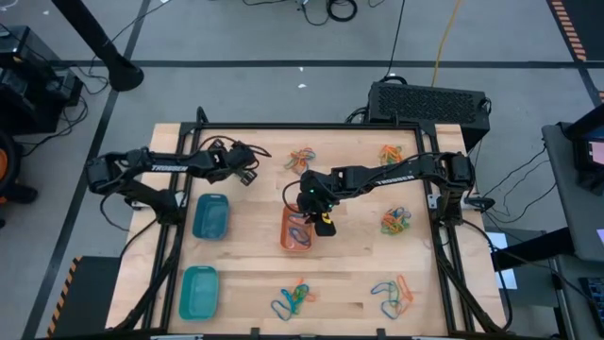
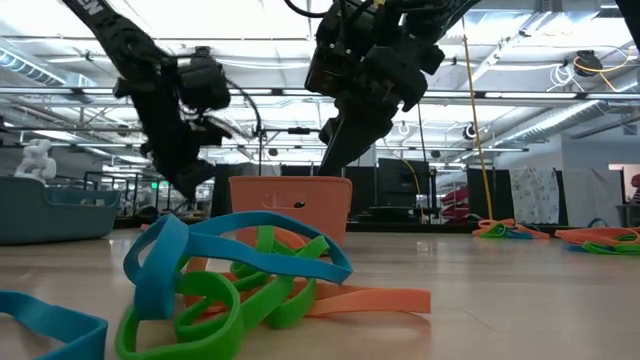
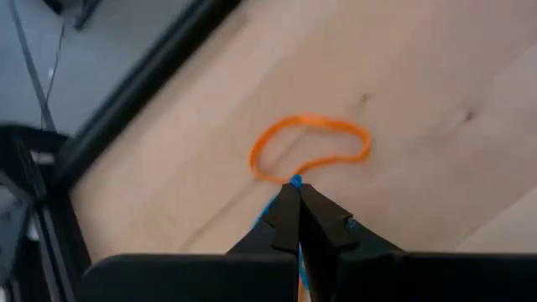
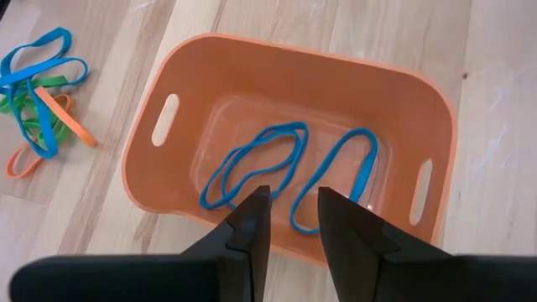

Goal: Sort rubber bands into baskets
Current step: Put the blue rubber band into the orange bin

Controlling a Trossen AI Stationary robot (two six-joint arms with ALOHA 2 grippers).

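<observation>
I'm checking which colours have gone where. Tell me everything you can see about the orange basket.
The orange rounded-rectangular plastic basket looks smooth and slightly glossy, with a rolled rim, sloping walls and a slot handle in each short end. It stands upright on the light wooden table, near the middle, and a mixed pile of bands lies apart from it. Inside, flat on its floor, lie blue rubber bands only. The right tool, fingers parted and empty, hangs above its near rim without touching it.

Robotics lab: ceiling strip lights (image 2: 560,120), floor cables (image 1: 330,9), framed workbench (image 1: 359,274).
</observation>
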